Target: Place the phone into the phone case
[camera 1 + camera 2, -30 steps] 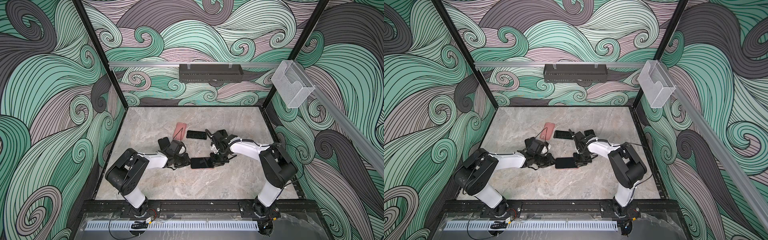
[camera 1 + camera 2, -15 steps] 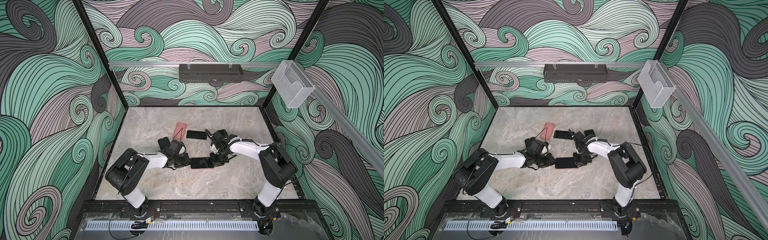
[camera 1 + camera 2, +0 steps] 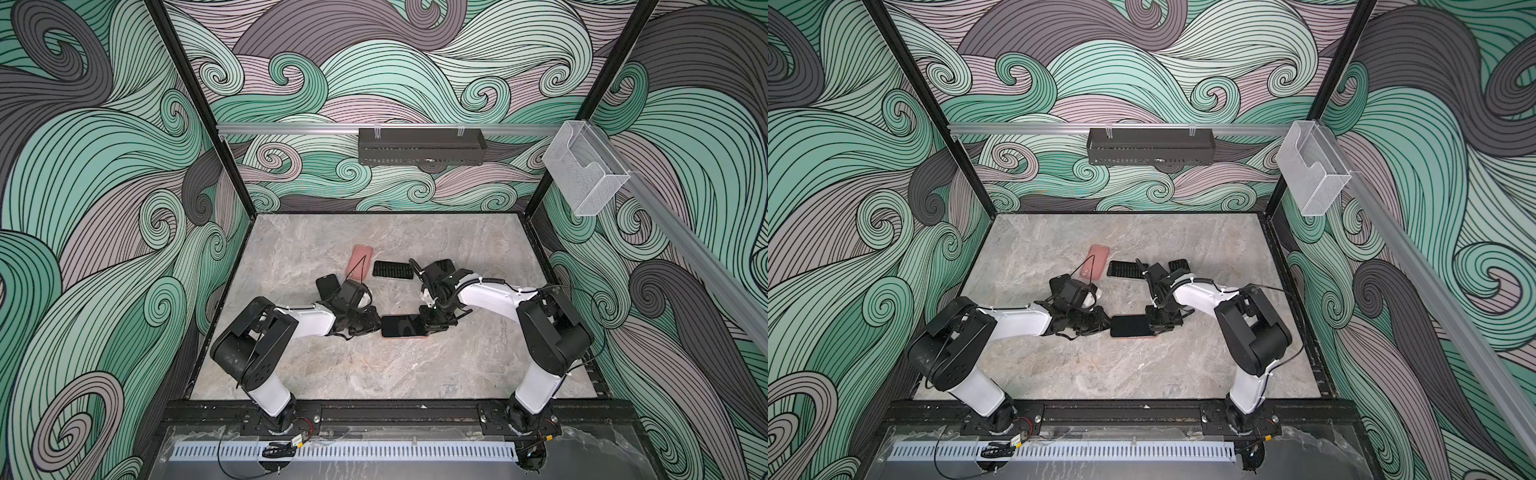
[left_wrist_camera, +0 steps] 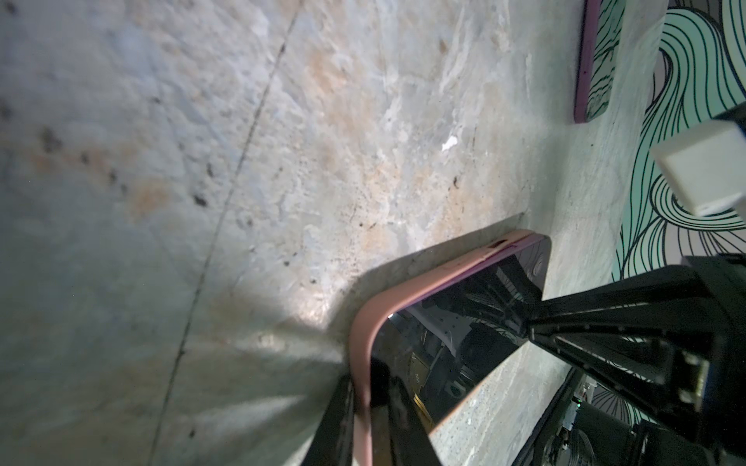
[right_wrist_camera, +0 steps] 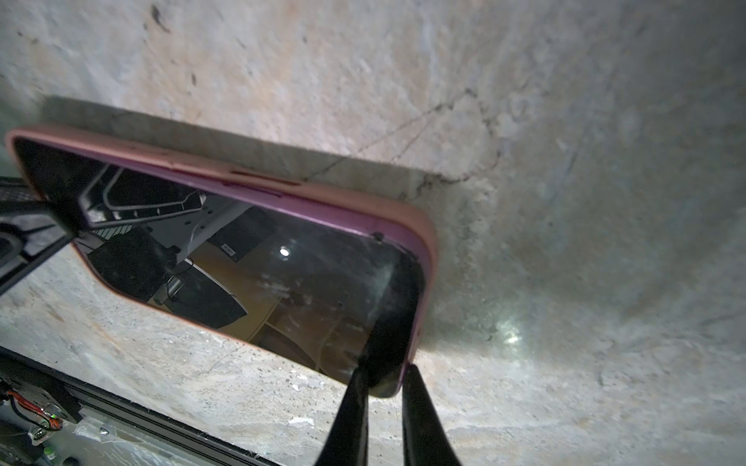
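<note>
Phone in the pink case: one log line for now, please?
phone: in pink case, screen up | left gripper: shut on case end | right gripper: shut on phone's other end

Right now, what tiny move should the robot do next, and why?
Probably press the phone down into the pink case: its purple side shows above the rim along one long edge, while left tool and right tool pinch the ends.

Five phone-sized slabs lie on the counter (image 3: 374,374): one dark-screened phone (image 3: 401,325) seated in a pink case (image 4: 359,355), one more pink slab (image 3: 360,269), one patterned black slab (image 3: 392,270) and two plain black slabs (image 3: 328,286), (image 3: 443,265). Two arms carry a left end effector (image 3: 376,327) and a right end effector (image 3: 430,327). The rails hold one black tray (image 3: 420,146) and one clear bin (image 3: 582,174).
</note>
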Robot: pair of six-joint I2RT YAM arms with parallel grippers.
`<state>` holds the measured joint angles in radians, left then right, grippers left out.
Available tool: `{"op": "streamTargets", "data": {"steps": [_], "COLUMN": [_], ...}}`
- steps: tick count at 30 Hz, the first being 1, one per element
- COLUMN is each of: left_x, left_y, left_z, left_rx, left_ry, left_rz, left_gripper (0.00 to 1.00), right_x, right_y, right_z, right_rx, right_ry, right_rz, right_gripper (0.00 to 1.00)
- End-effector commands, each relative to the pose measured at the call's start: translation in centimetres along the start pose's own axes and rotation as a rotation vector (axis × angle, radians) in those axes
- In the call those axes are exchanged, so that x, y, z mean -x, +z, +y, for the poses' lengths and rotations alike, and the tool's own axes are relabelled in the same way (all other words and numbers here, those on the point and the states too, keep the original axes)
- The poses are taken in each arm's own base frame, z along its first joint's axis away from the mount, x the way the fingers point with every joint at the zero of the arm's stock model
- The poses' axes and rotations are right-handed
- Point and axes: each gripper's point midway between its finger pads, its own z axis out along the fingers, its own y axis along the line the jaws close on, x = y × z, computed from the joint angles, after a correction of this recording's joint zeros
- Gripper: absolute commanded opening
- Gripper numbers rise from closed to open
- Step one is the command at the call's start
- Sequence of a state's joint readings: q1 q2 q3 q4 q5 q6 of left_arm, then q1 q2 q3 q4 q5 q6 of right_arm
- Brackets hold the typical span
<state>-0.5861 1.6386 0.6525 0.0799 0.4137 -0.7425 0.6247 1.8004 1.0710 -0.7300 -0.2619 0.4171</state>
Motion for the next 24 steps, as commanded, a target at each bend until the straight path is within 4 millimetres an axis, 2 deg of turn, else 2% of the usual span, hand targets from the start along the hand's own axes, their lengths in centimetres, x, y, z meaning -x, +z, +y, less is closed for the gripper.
{"op": "streamTargets", "data": {"steps": [1, 24], "left_x": [-4.27, -4.53], "left_y": [0.54, 0.32], "left_z": [3.91, 4.18], "left_rx": [0.149, 0.151], "left_ry": [-0.044, -0.049], "left_rz": [0.136, 0.129], "left_gripper": [0.19, 0.2], "right_x": [-3.22, -3.67], "right_y": [9.76, 10.33], "right_z": [-1.27, -1.93], "right_rx": [-0.072, -0.14], "right_ry": [-0.046, -0.047], "right_rz": [0.131, 0.134], "right_gripper": [0.15, 0.15]}}
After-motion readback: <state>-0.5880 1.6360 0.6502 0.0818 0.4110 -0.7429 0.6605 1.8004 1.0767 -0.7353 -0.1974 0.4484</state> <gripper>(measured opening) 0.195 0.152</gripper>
